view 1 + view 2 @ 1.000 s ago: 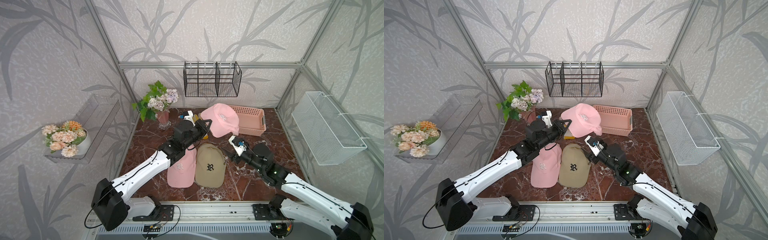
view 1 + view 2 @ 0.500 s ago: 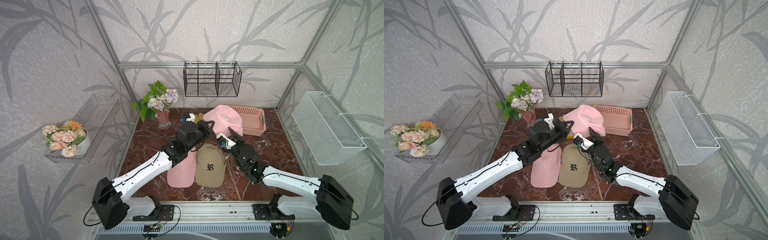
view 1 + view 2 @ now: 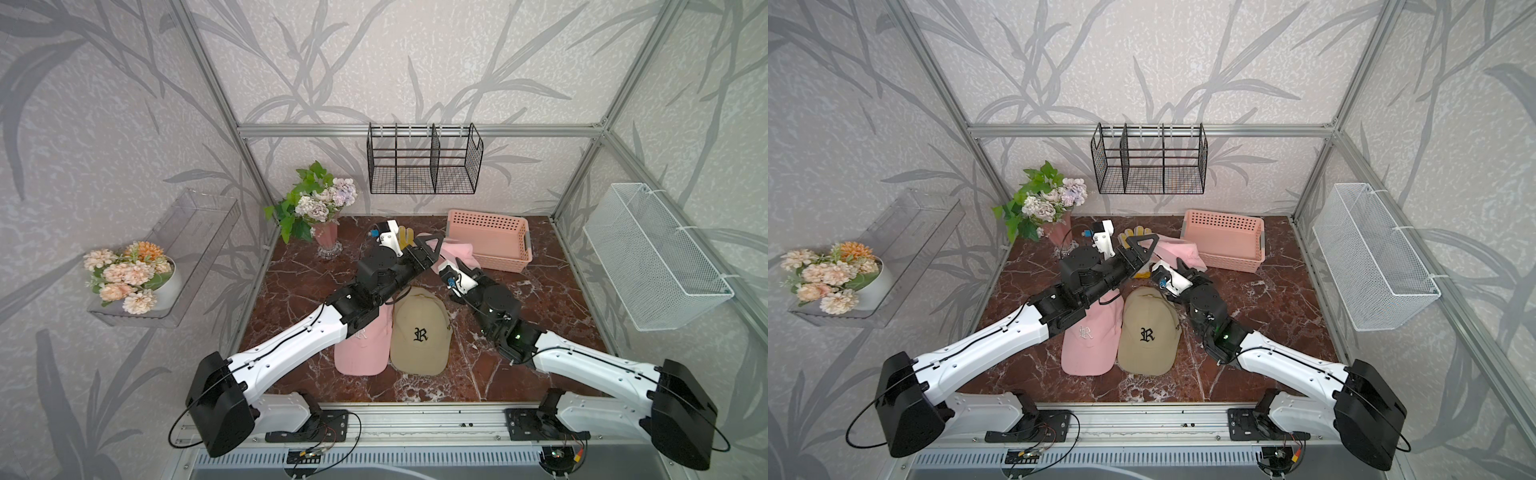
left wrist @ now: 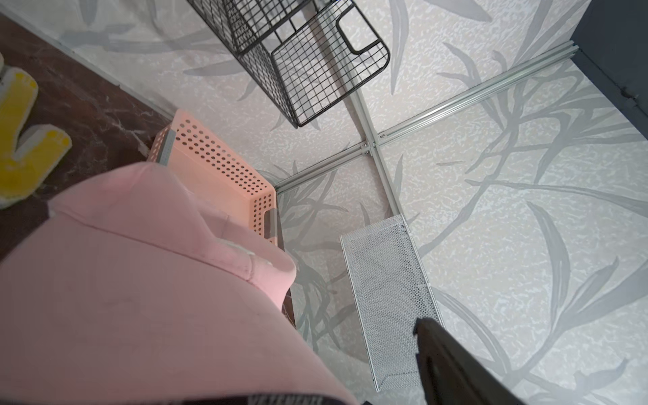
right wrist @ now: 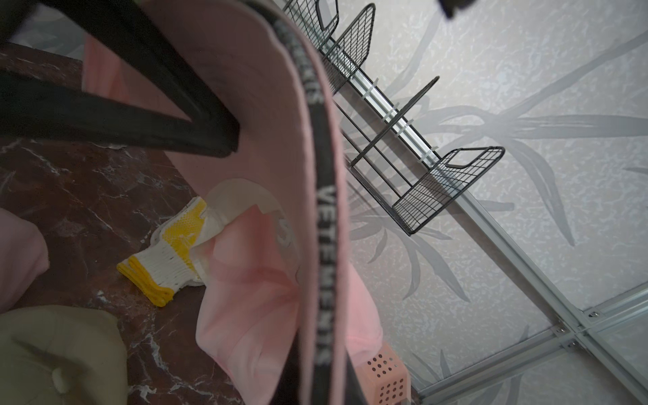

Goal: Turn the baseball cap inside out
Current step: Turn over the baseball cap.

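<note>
The pink cap point(image 3: 457, 254) is toward twelve o'clock above the table point(image 3: 540, 332), crumpled and held up in the air. The right wrist view looks into its open underside: pink lining, a black sweatband point(image 5: 324, 245) with white lettering, and a creased, sagging crown.

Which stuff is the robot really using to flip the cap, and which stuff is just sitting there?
Using: held pink cap, left hand, right hand.
Just sitting there: tan cap, flat pink cap, yellow glove, pink basket, flower vase, black wire rack.
</note>
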{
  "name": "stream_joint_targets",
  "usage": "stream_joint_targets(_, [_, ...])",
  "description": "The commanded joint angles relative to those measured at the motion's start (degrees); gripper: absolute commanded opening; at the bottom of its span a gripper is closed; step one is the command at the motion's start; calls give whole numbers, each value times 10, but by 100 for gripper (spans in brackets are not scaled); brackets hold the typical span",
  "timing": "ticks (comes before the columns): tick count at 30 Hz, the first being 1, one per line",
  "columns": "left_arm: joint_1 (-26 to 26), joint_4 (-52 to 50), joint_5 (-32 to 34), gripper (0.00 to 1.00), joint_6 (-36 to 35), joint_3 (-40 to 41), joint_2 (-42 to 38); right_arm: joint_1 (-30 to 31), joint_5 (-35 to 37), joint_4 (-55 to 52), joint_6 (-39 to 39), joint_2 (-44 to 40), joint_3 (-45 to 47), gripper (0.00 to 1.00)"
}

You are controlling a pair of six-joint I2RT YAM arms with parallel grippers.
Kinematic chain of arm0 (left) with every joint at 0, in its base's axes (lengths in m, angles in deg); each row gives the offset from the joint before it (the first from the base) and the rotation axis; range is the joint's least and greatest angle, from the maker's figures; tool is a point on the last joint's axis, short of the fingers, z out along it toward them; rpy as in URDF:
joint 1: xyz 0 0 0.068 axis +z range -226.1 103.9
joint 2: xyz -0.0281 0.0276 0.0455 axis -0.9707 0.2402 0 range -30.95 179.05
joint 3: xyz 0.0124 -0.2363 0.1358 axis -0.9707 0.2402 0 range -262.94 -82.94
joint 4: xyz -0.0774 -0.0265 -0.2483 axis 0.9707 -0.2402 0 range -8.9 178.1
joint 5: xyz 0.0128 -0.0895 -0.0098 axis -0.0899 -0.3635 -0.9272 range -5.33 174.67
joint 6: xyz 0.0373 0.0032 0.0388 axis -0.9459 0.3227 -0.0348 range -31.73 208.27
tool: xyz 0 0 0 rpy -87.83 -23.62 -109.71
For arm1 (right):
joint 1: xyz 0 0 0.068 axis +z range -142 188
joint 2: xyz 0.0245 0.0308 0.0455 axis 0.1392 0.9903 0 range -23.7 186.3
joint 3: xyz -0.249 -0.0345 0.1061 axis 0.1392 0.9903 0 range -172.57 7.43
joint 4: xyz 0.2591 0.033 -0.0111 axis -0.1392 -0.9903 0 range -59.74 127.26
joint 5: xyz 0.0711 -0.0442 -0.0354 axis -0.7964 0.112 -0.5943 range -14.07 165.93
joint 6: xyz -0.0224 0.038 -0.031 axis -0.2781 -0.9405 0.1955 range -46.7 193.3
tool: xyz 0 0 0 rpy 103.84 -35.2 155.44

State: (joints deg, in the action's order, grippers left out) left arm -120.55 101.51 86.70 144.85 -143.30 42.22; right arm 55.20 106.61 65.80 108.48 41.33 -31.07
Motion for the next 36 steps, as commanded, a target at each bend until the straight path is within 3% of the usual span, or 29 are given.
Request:
stream_joint_targets(1, [1,-20,62,87,-246,-17,-46,-31,-34,-114,-106,-44,-36,0])
stream_joint_targets(3, [2,-30,76,88,-349,-17,-63,-53,-56,-170,-145,-61,-51,0])
stream_joint_targets(8, [2,-109,-3,85,-642,-51,-73,-110,-162,-313,-214,-94,-95,0])
stream_joint_targets(11, [2,-203,-39,85,-754,-107,-37,-141,-244,-371,-236,-105,-123,0])
stream_joint_targets(16, [6,-282,-114,87,-838,-183,25,-153,-330,-455,-226,-103,-174,0])
stream_joint_targets(19, [7,-300,-143,87,-855,-217,62,-154,-367,-492,-223,-94,-202,0])
stream_joint_targets(27, [8,-392,-216,76,-899,-302,146,-154,-394,-520,-225,-80,-230,0])
stream_joint_targets(31, [9,-419,-245,52,-905,-315,163,-157,-408,-525,-233,-71,-237,0])
stream_joint_targets(36, [12,-417,-235,6,-872,-317,164,-200,-493,-502,-267,-69,-219,0])
